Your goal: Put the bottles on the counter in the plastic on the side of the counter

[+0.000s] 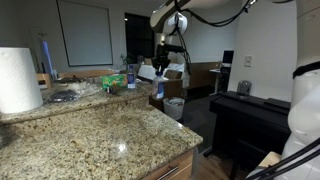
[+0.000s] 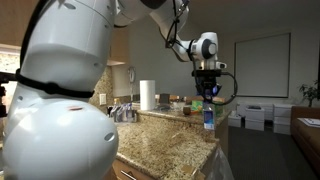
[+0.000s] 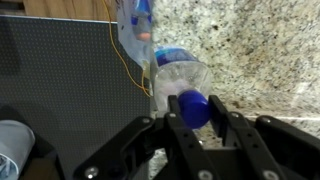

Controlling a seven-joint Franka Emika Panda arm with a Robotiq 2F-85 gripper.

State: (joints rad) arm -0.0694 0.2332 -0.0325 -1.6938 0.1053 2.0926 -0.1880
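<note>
Wrist view shows the pincer (image 3: pixel 193 108) closed on the blue top of one bottle (image 3: pixel 180 75), with a finger on each side of it. The bottle stands straight up and down under the pincer, right at the rim of the desk (image 3: pixel 260 50). The plastic (image 3: pixel 12 148) peeks in at the top. It sits lower than the bottle, off the desk, right against its rim. In an exterior view the plastic (image 1: pixel 175 106) hangs at the rim of the desk, below the arm. So I think the bottle must go away from the desk and toward the plastic, then down. Nothing seems to stand between the bottle and the plastic. The rim of the desk is the one thing it could bump. Another bottle (image 3: pixel 133 25) waits farther from the plastic.
</note>
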